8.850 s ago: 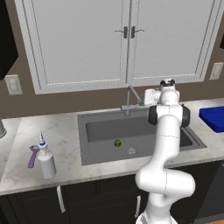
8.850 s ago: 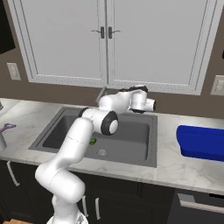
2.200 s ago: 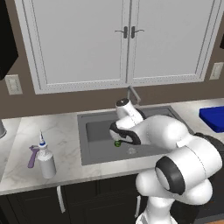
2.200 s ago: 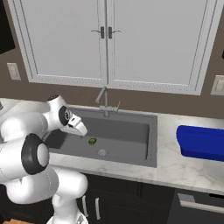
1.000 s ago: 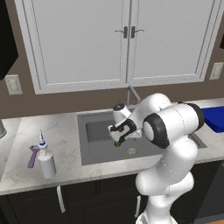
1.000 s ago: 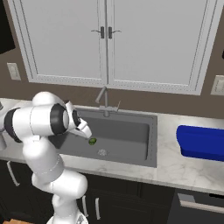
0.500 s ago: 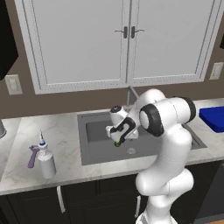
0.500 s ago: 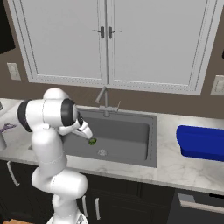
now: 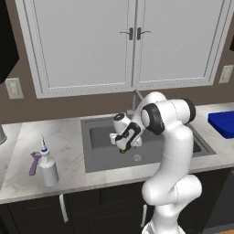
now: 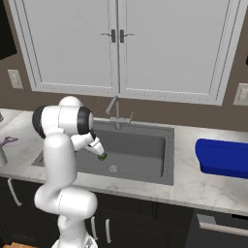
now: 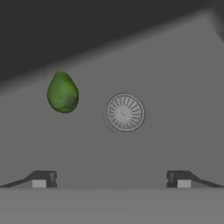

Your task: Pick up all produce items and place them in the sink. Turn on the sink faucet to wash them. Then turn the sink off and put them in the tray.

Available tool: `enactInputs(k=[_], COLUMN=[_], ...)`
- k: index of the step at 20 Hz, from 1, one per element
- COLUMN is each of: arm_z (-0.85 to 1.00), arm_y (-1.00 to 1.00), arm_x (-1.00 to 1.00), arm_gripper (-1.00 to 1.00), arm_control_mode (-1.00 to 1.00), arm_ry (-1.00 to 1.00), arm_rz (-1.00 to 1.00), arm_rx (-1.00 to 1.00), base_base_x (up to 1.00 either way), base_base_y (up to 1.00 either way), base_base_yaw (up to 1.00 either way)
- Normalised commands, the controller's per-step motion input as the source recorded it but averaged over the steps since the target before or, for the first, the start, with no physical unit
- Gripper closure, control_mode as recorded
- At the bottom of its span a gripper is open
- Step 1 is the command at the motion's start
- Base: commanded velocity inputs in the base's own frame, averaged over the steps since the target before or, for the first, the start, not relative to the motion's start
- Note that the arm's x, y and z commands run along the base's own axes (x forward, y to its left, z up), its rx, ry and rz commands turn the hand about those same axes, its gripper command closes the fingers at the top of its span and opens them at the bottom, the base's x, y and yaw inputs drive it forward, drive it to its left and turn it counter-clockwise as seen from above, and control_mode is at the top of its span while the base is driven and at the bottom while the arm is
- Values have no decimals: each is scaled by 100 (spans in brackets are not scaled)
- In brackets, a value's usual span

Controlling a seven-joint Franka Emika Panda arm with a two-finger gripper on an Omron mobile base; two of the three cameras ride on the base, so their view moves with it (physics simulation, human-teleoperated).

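Note:
A small green fruit point(image 11: 62, 92) lies on the floor of the dark grey sink point(image 9: 101, 153), to the left of the round silver drain point(image 11: 125, 112) in the hand view. My gripper point(image 9: 124, 142) hangs high over the basin, well above the fruit point(image 9: 122, 150) and off to one side of it, open, with nothing between its fingertips point(image 11: 43, 178). From the right base view the gripper point(image 10: 99, 150) sits at the basin's left side with the fruit point(image 10: 102, 157) well below it. The faucet point(image 10: 115, 114) stands behind the sink point(image 10: 145, 145). The blue tray point(image 10: 223, 156) rests on the counter to the right.
A white spray bottle point(image 9: 48, 167) and a purple tool point(image 9: 34, 162) stand on the marble counter left of the sink. White wall cabinets point(image 9: 132, 41) hang above the faucet point(image 9: 135, 98). The tray point(image 9: 223, 123) shows at the right edge of the left base view.
The arm's upper links have drawn up more upright over the sink's front. The hand stays high over the basin, well above the fruit, jaws still open.

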Motion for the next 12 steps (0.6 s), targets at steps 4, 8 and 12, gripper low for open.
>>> enactInputs(k=[4, 8, 12], arm_z=[-29, -23, -22], arm_y=[0, 0, 0], arm_x=[36, 32, 31], arm_gripper=[-100, -100, -100], arm_control_mode=[-100, -100, -100], arm_ry=[-2, -4, -6], arm_rz=[-1, -2, -2], arm_rx=[0, 0, 0], base_base_x=[0, 0, 0], base_base_y=[0, 0, 0], base_base_yaw=[0, 0, 0])
